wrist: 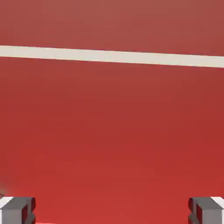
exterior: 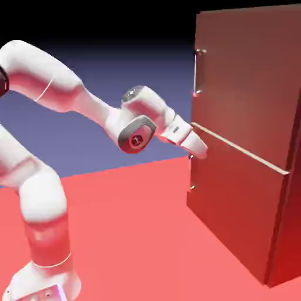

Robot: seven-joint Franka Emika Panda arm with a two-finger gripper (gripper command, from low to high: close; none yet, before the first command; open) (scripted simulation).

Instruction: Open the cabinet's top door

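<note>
Right, in the exterior view you have your arm (exterior: 94, 106) rising at the exterior view's left and reaching across to the cabinet (exterior: 244, 147), which stands tall at the exterior view's right, on the red surface (exterior: 129, 235). Its top door (exterior: 247, 82) is the upper front panel, above the thin pale seam (exterior: 241, 148), and it looks closed. That door's slim bar handle (exterior: 196, 73) runs upright along the edge nearer your arm. The lower door (exterior: 235, 200) lies beneath the seam, with its shorter handle (exterior: 191, 173) on the same side. Your end effector (exterior: 197, 144) points down toward the exterior view's right, close to the cabinet front at about the seam's height, below the top door's handle. Whether it touches the panel, you cannot tell from here.

In the hand view, you see reddish panel filling nearly everything, with the pale seam crossing near the top at a slight slant. Your two grey fingertips (wrist: 18, 211) sit wide apart at the bottom corners, so the end effector is released, with nothing gripped between them.
</note>
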